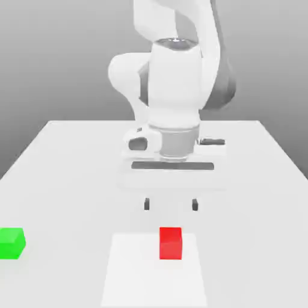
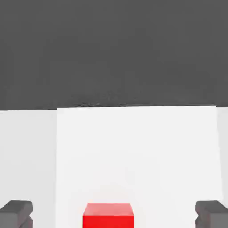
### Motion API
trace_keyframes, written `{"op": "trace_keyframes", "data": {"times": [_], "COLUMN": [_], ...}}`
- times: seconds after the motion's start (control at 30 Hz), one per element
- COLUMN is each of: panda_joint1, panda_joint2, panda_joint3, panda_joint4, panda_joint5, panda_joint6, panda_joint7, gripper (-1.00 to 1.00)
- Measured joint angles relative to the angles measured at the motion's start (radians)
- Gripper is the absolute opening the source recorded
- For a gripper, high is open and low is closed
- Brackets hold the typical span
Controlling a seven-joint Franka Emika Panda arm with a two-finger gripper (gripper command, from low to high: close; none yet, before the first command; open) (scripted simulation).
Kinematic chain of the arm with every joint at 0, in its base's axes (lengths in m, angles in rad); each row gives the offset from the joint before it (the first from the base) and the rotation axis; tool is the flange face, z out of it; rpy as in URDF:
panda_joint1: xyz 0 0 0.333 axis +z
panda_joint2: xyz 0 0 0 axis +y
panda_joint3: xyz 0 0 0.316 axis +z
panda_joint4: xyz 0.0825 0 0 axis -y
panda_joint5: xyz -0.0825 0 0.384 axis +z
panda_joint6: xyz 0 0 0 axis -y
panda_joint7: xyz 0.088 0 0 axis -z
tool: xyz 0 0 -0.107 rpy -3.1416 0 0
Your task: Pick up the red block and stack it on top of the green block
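**Gripper spread wide above the red cube**

The broad, matte white table point(image 1: 60, 174) fills the lower part of the exterior view, running back to a plain grey backdrop. On its near part lies a brighter white rectangular patch point(image 1: 132, 277), flat on the surface.

The white, glossy Franka arm point(image 1: 174, 78) stands over the middle of the table, its thick segments bending down into a wide hand with a dark bar across its lower edge. Below that hand, the two-finger gripper point(image 1: 170, 205) hangs with its small dark fingertips point(image 1: 147, 204) well apart, holding nothing. In the hand view the same gripper point(image 2: 114, 214) shows its grey fingertips point(image 2: 16, 213) at opposite sides of the picture, with open space between each of them and the cube.

The small, bright red matte cube point(image 1: 171, 243) sits on the brighter patch, near the patch's far edge, just below the gap between the fingertips in the exterior view and not touching them. The hand view places the red cube point(image 2: 108, 215) between the two fingertips.

The small, bright green matte cube point(image 1: 12, 243) rests on the table at the exterior view's left, well apart from the red cube and from the gripper.
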Motion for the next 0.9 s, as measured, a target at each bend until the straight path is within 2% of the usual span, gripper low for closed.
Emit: {"op": "trace_keyframes", "data": {"times": [0.2, 0.23, 0.47, 0.7, 0.77, 0.9], "panda_joint1": [0.021, 0.033, 0.035, 0.025, 0.003, -0.176], "panda_joint2": [0.219, 0.254, 0.262, 0.040, 0.035, 0.073], "panda_joint3": [-0.035, -0.050, -0.052, -0.024, -0.075, -0.185], "panda_joint4": [0.011, 0.016, 0.017, -0.013, 0.021, 0.123], "panda_joint5": [-0.060, -0.070, -0.075, -0.001, 0.017, 0.047], "panda_joint6": [0.183, 0.212, 0.219, 0.028, -0.012, -0.077], "panda_joint7": [0.047, 0.054, 0.059, 0.005, 0.020, 0.073], "gripper": [0.00, -1.00, -1.00, -1.00, -1.00, -1.00]}}
